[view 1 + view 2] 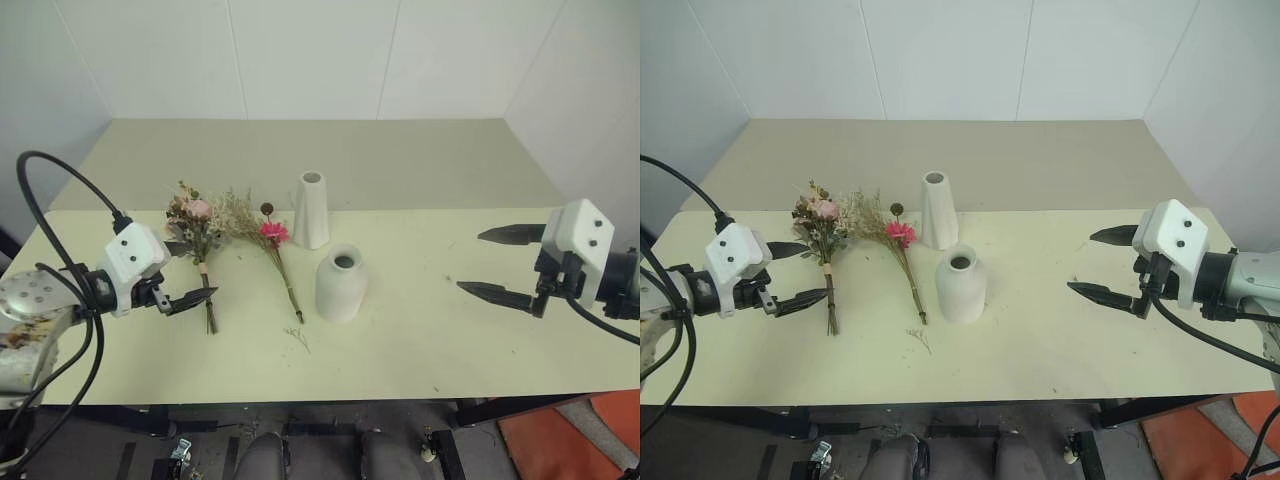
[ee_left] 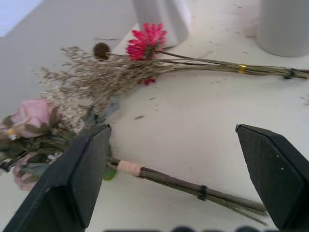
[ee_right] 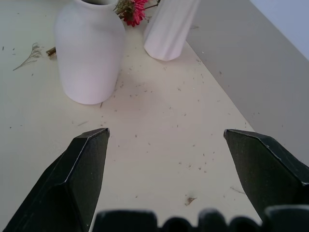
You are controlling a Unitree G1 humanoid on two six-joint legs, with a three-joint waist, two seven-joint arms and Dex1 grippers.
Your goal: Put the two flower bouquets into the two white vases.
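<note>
Pale yellow-green, the table (image 1: 420,330) spans the frame's lower half. Mid-left on it we see the rounded vase (image 1: 341,283) just below-right of the tall cone vase (image 1: 311,209). Left of them lie the pink rose bouquet (image 1: 199,240) and the magenta daisy bouquet (image 1: 272,245), flat, blooms overlapping. At far left our left gripper (image 1: 182,272) hovers beside the rose stems, fingers wide, empty. At right our right gripper (image 1: 505,264) gapes wide too, well apart from the vases.

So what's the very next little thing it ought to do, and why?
Probably lower the left gripper onto the stems of the pink rose bunch. Its jaws are open and empty right beside that bunch, and both bunches lie flat on the table, outside the vases.
</note>
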